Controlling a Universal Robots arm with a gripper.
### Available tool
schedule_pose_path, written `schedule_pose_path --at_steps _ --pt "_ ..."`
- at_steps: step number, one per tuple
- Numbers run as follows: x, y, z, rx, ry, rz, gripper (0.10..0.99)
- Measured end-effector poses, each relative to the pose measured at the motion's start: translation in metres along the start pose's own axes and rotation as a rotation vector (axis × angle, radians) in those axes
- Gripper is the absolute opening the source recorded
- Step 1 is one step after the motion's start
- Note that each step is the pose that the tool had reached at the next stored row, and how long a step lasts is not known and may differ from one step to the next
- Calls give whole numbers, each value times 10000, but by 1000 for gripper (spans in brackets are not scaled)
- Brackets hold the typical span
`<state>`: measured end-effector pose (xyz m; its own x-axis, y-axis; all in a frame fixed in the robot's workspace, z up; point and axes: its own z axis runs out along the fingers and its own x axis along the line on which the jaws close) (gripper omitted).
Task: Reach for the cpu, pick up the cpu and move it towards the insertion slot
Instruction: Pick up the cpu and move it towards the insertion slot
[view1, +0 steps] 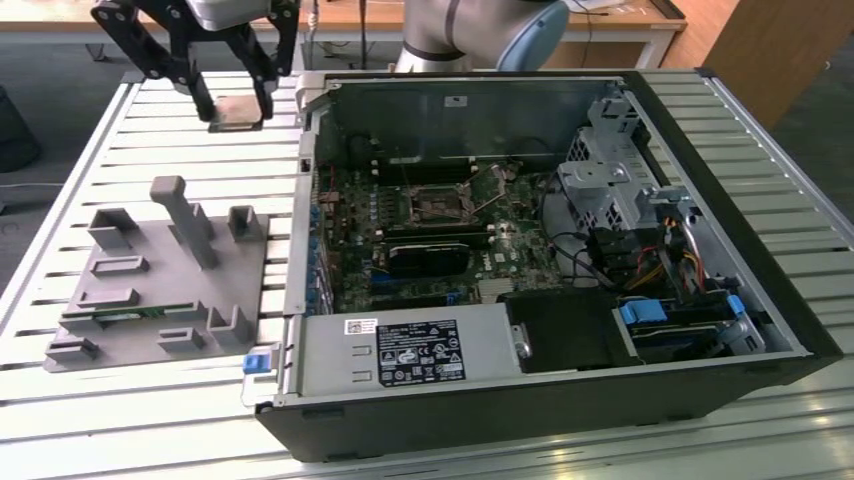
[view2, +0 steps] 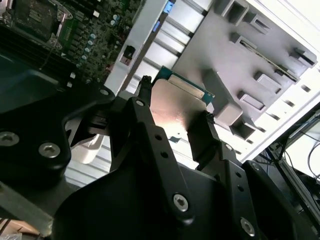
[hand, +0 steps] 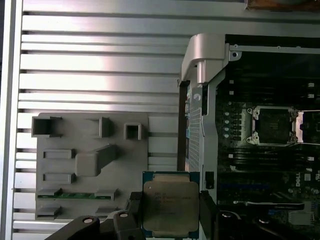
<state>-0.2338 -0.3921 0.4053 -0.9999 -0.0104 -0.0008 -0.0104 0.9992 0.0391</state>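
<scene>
The cpu (hand: 171, 202) hangs pinched by two opposite edges in the claw (hand: 171, 215), lifted above the slatted counter (view1: 120, 420), near the gray holder (view1: 147, 290) and just outside the wall of the open computer case (view1: 534, 425). The insertion slot (view1: 434, 203) lies well apart from it, on the board inside the case. The claw grips only thin edges, so a jolt could tilt or drop the chip. Crossing too low could clip the case wall.
</scene>
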Motion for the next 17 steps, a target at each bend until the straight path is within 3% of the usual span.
schedule_pose_path --at_steps 10,17 --pt "-364 80 8 1 1 -1 541" --pt "-568 207 28 0 0 0 541"
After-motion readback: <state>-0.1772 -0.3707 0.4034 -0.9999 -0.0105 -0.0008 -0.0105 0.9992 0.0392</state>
